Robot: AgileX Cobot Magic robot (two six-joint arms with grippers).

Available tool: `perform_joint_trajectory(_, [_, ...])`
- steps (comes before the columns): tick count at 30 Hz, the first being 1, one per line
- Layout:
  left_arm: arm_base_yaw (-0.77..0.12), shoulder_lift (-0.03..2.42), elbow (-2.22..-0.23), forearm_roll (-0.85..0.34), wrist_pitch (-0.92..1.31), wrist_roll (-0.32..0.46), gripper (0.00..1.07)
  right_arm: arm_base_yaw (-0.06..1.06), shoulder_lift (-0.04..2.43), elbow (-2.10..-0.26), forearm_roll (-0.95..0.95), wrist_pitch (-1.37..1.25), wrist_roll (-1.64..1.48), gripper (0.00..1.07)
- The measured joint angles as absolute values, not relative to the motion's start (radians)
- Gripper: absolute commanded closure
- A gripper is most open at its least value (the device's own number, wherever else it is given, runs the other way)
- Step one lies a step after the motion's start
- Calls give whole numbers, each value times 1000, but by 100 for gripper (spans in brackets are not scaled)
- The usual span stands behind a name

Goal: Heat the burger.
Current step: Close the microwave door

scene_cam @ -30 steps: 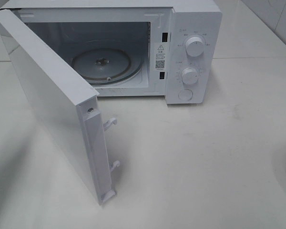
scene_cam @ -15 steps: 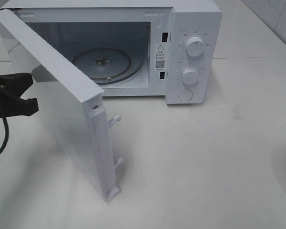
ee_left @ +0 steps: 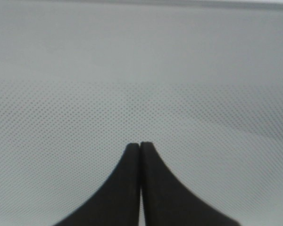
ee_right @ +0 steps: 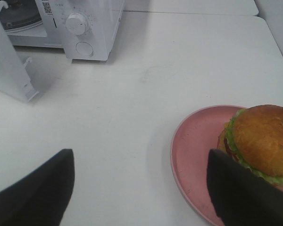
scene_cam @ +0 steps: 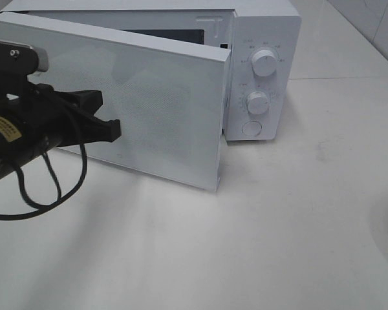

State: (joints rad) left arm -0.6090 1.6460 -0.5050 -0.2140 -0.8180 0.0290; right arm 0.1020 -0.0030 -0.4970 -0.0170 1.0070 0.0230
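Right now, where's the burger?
Only the right wrist view shows the burger: on the pink plate on the table, well clear of the microwave.

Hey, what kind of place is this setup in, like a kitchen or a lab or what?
Probably a mock kitchen counter: a white microwave with two dials stands on a plain white table, and a burger waits on a pink plate. Whether it is a real kitchen, I cannot tell.

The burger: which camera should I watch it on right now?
Right wrist view: the burger sits in plain sight on its pink plate. The exterior high and left wrist views show nothing of it.
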Motion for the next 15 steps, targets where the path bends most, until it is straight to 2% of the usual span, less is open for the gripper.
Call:
perform_joint_trajectory(4, [-648,1669,-553,-291,-816,76,107,102,-3,-497,-17,1007,23,31])
perform_joint_trajectory(6, [-690,1709,-621,-367,-806,133,107,102,-3,-497,-17,1007,23,31])
perform_joint_trajectory(15, [-738,1783,-761,-479,-751,213,107,102,-3,-497,-17,1007,23,31])
